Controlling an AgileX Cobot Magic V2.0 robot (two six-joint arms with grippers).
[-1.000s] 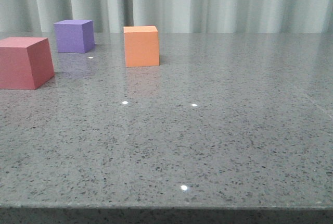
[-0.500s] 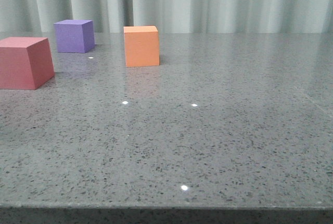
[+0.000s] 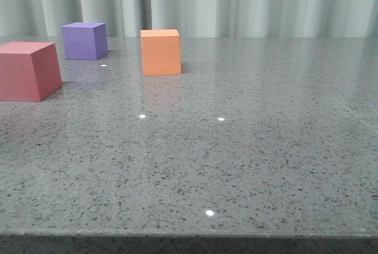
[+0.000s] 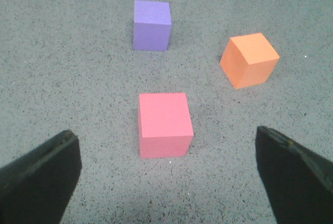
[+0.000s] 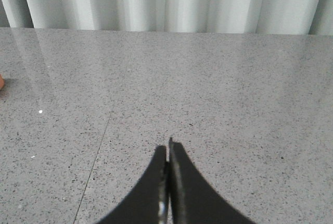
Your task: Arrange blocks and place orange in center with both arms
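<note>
In the front view the red-pink cube (image 3: 26, 71) sits at the far left, the purple cube (image 3: 84, 41) behind it, and the orange cube (image 3: 160, 52) to their right. No gripper shows there. In the left wrist view my left gripper (image 4: 167, 169) is wide open and empty above the table, short of the red-pink cube (image 4: 164, 124); the purple cube (image 4: 151, 25) and the orange cube (image 4: 250, 60) lie beyond. In the right wrist view my right gripper (image 5: 168, 148) is shut on nothing over bare table; a sliver of orange (image 5: 1, 82) shows at the frame edge.
The grey speckled tabletop (image 3: 236, 147) has its front edge near the bottom of the front view. Pale curtains (image 3: 236, 0) hang behind the table's far edge.
</note>
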